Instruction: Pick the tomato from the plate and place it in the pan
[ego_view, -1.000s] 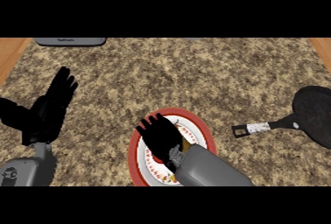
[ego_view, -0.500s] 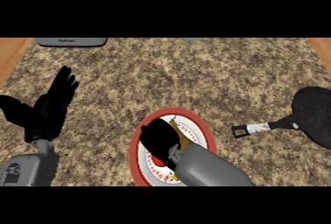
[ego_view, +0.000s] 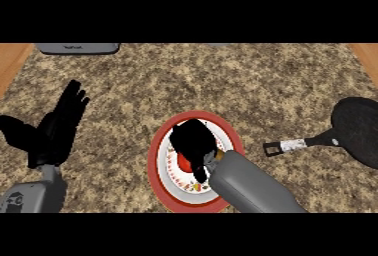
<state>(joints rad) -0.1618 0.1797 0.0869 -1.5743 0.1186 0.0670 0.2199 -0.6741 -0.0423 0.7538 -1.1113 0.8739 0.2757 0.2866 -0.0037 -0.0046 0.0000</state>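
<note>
A white plate with a red rim (ego_view: 159, 150) lies on the speckled counter at the middle of the head view. My right hand (ego_view: 193, 142) is over the plate with its fingers curled down around the red tomato (ego_view: 184, 161), of which only a small part shows under the hand. The black pan (ego_view: 358, 130) sits at the right edge, its handle (ego_view: 295, 145) pointing left toward the plate. My left hand (ego_view: 55, 127) rests open at the left, fingers up, away from the plate.
A grey appliance (ego_view: 77, 48) stands at the counter's far left edge. Wooden strips (ego_view: 11, 60) border the counter at both upper corners. Bare counter lies between the plate and the pan's handle.
My right hand has moved slightly forward over the plate and its fingers have curled from spread to closed around the tomato. The left hand has stayed still.
</note>
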